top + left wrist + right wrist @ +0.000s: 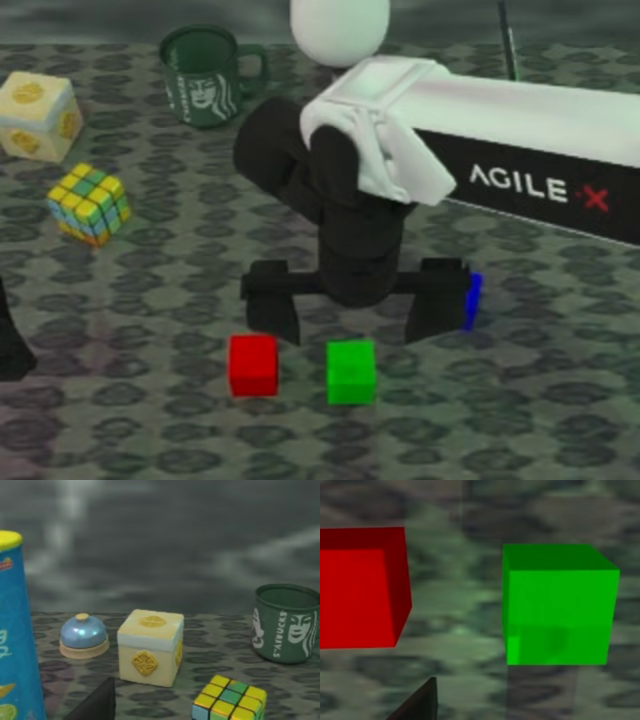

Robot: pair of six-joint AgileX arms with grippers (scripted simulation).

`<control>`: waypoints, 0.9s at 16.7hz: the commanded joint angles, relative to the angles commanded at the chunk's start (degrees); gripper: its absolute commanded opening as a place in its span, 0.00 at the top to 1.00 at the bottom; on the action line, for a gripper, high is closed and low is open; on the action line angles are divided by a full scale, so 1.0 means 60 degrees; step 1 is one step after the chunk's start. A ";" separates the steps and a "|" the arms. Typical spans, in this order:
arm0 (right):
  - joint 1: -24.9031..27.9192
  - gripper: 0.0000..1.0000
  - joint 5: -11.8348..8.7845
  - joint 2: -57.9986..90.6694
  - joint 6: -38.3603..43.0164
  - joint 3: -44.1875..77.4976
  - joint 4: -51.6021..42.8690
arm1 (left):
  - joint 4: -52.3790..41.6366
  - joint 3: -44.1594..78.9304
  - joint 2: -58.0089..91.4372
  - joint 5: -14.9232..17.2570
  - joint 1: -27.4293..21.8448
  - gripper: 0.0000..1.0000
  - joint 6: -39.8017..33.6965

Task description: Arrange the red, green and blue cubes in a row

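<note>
Top view: the right arm reaches in from the right, its hand [352,310] hanging with both fingers spread wide just behind the red cube [253,365] and the green cube [352,372], which sit side by side with a gap on the near middle of the tabletop [520,420]; the blue cube [472,300] shows only as a sliver behind the right finger, slightly farther back, so the row is judged unfinished. The left arm shows only as a dark tip at the left edge. A green mug [208,75], a cream cube [38,115] and a chequered puzzle cube [90,203] lie far left. Left wrist view: mug, cream cube, puzzle cube, a blue bell [83,636] and a blue can [15,630] appear; whether that hand is spread cannot be told. Right wrist view: red and green cubes stand apart, faces glossy. The cubes are judged light, rigid and slippery; best pinched squarely across two opposite flat faces.
</note>
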 joint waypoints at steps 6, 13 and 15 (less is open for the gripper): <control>-0.0065 0.00 0.0002 0.0021 -0.0117 0.0036 -0.0033 | 0.0000 0.0000 0.0000 0.0000 0.0000 0.00 0.0000; -0.0704 0.00 -0.0001 0.0229 -0.3469 0.0111 -0.0035 | 0.0000 0.0000 0.0000 0.0000 0.0000 0.00 0.0000; -0.1039 0.00 -0.0015 0.0257 -0.5208 0.0042 -0.0010 | 0.0000 0.0000 0.0000 0.0000 0.0000 0.00 0.0000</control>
